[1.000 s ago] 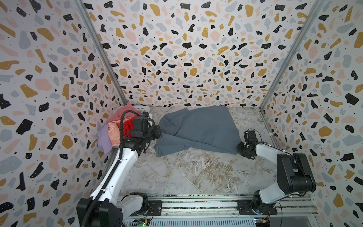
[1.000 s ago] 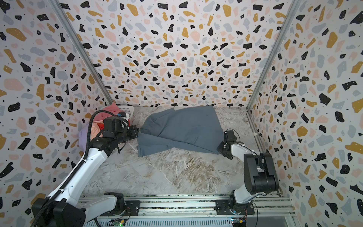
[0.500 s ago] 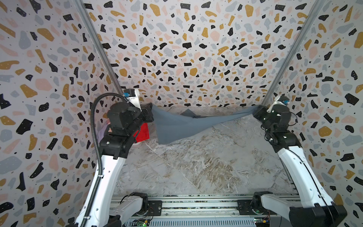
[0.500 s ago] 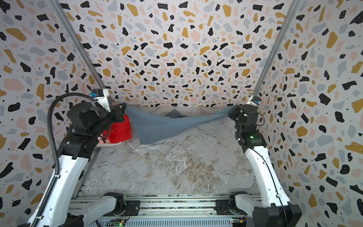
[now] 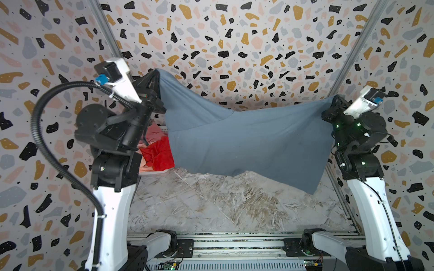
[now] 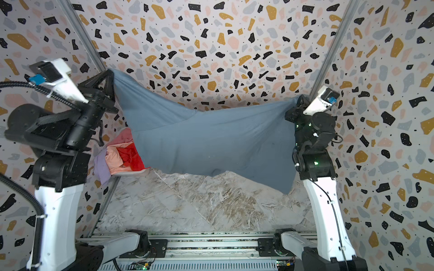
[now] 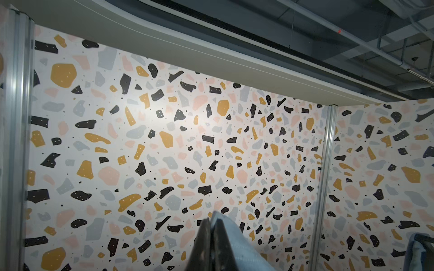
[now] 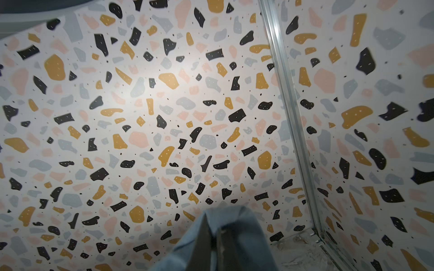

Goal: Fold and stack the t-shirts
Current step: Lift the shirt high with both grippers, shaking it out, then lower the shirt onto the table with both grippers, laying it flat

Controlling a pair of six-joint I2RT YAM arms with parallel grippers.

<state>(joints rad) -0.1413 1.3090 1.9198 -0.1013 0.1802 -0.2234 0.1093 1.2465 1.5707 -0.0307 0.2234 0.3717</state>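
The grey-blue t-shirt hangs stretched above the table. The left fingers clamp its corner at eleven o'clock and the right fingers clamp it at two. Such thin pinches could slip and drop it crumpled.

No legible text or labels anywhere.

Basket partly behind grey-blue shirt
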